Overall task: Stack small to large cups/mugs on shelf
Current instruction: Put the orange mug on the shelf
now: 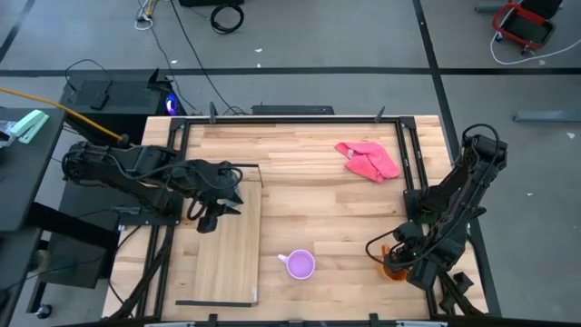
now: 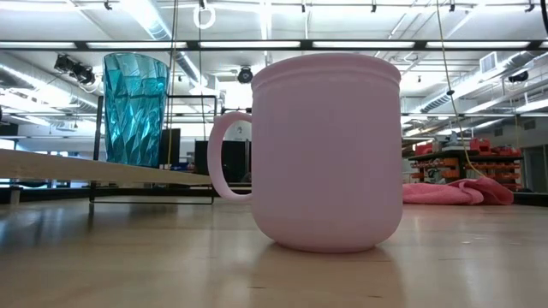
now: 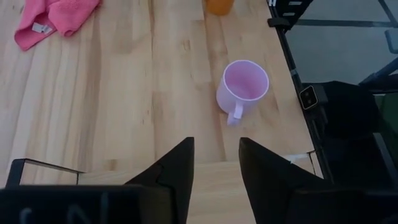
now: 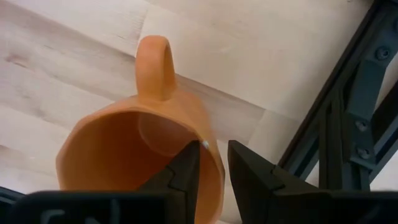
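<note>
Lilac mug (image 1: 300, 264) upright, empty, handle toward nine o'clock; right gripper (image 4: 210, 163) straddles orange mug's (image 4: 134, 146) rim; left gripper (image 3: 216, 163) narrowly parted, empty.

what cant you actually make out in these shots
- Teal tumbler: seen only in the low view; from above the left arm covers it.
- Orange mug: part of its rim is cut off by the right wrist picture's edge; from above the right pincer covers most of it.
- Shelf: the lilac mug blocks part of it in the low view.
</note>
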Action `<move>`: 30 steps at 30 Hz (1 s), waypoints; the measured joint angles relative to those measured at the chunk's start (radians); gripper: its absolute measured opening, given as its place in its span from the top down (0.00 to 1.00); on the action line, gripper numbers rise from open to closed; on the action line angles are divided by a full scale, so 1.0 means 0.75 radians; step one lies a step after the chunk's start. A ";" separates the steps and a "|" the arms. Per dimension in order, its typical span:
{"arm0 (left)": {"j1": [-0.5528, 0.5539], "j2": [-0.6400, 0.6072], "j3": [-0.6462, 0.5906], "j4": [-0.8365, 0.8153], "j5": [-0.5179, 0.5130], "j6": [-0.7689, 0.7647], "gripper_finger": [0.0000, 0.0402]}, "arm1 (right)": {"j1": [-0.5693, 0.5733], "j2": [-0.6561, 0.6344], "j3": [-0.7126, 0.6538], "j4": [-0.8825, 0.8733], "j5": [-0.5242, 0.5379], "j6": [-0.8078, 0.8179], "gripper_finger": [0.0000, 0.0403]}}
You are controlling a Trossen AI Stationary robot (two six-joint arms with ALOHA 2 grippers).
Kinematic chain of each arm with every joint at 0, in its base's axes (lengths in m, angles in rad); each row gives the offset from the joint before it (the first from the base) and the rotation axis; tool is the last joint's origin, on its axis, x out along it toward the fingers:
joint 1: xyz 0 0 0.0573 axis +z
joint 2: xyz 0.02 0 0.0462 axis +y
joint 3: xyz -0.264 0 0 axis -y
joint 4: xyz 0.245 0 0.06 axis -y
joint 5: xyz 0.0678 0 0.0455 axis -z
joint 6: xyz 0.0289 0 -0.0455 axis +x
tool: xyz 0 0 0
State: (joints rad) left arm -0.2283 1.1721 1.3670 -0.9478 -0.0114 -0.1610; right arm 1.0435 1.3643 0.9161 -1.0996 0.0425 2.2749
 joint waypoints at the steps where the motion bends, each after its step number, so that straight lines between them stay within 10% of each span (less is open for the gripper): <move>1: 0.000 0.000 0.000 0.000 -0.011 0.000 0.67 | 0.000 0.000 0.000 -0.001 0.000 0.000 0.77; 30: 0.000 -0.001 0.000 0.000 -0.051 -0.011 0.67 | -0.003 -0.002 -0.066 0.076 0.002 -0.069 0.94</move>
State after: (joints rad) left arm -0.2283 1.1717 1.3670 -0.9478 -0.0494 -0.1692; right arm 1.0411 1.3632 0.8669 -1.0425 0.0437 2.2230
